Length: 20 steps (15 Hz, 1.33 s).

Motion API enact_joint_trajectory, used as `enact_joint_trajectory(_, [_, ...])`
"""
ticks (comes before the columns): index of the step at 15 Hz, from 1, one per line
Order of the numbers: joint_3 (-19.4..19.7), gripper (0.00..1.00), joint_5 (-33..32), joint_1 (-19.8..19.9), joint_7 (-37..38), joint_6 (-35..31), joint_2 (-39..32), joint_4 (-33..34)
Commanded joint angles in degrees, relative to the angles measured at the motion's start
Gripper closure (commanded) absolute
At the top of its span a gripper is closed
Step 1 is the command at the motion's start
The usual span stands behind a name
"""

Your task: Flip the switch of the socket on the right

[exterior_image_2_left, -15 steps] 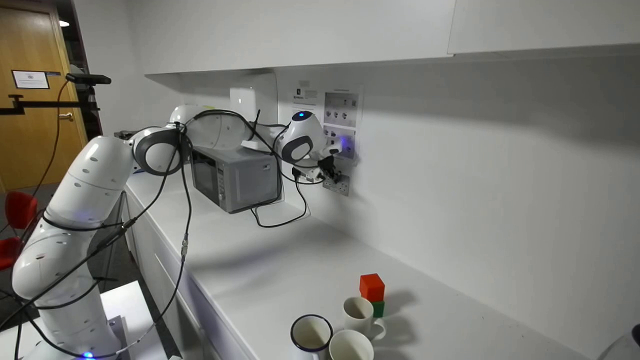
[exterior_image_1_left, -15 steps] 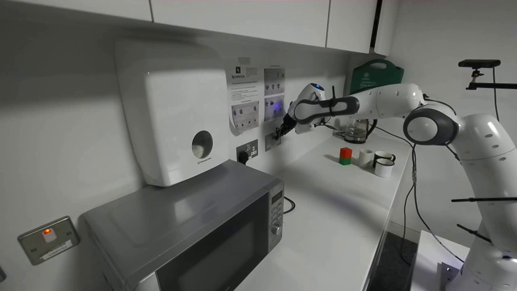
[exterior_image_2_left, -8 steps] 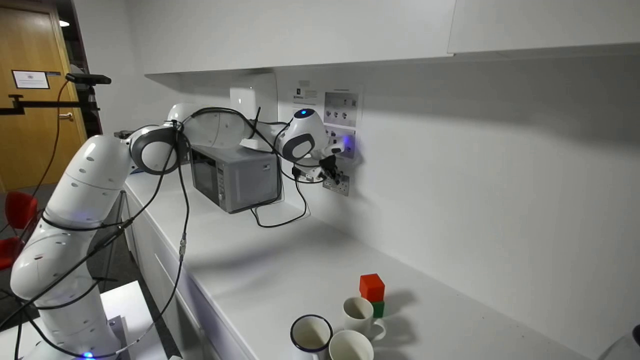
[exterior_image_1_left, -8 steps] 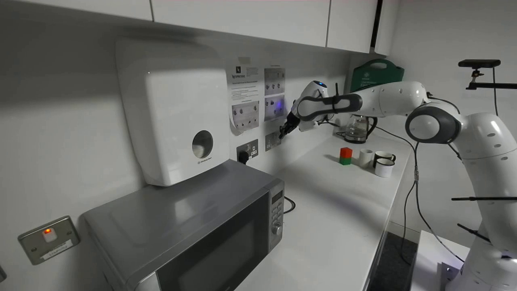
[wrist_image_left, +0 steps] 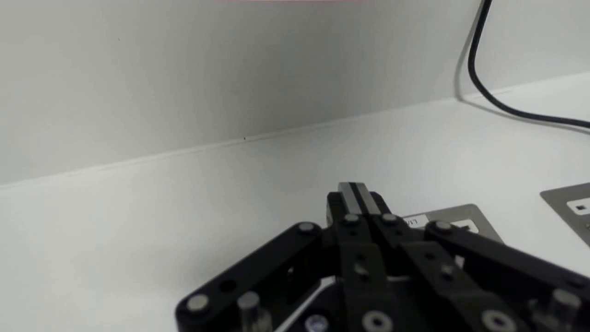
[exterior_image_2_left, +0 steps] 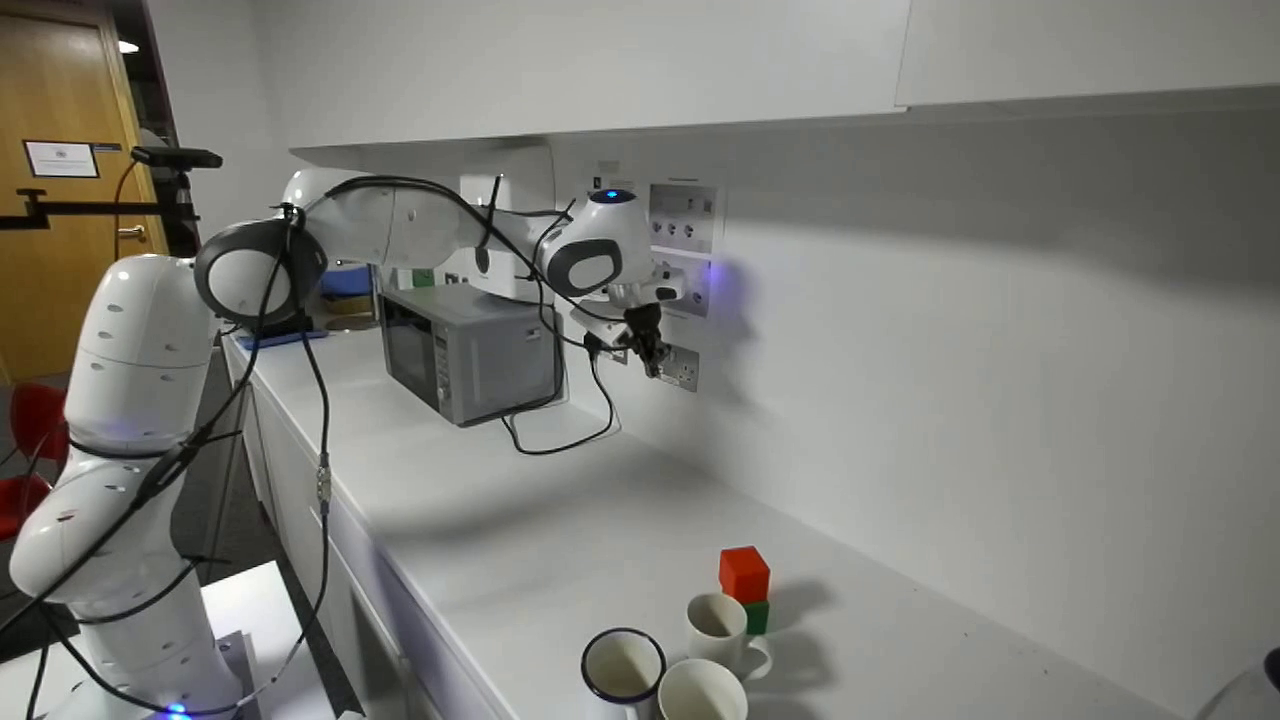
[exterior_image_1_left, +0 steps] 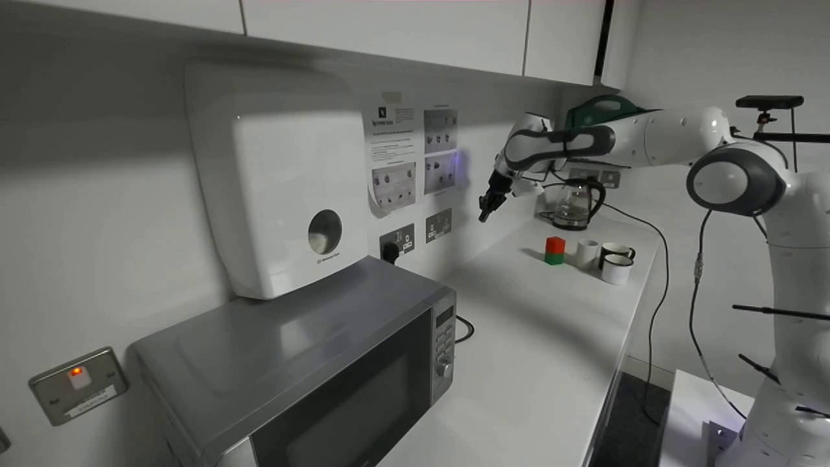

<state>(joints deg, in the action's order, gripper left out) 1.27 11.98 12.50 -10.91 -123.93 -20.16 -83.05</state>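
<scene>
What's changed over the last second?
The gripper drew back from the right-hand socket, away from the wall, uncovering it in an exterior view. Nothing was visibly grasped or released. Too small to tell if anything was flipped. Mugs, stacked blocks and microwave stayed put.

I look in on a kitchen: a microwave, mugs and a glass jug share one long surface beneath white wall cupboards.

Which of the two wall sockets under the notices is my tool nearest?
The right-hand socket in an exterior view, farther from the microwave and with no plug showing. The other socket, nearer the microwave, has a black plug in it.
</scene>
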Motion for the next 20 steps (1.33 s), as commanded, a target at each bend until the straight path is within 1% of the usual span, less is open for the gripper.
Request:
enact_joint_trajectory(1, [0.99, 1.00, 1.53, 1.02, -2.78, 4.31, 6.01, -5.55])
enact_joint_trajectory(6, [2.44, 1.00, 0.97, 0.57, -3.00, 6.87, 8.49, -7.45])
enact_joint_trajectory(8, [2.80, 1.00, 0.81, 0.59, -3.47, 7.16, 10.19, -9.44])
enact_joint_trajectory(12, [4.07, 1.00, 0.06, 0.37, -4.01, 5.54, 15.28, -16.17])
enact_joint_trajectory(20, [7.13, 1.00, -1.00, -0.25, -4.94, 5.08, 26.80, -30.00])
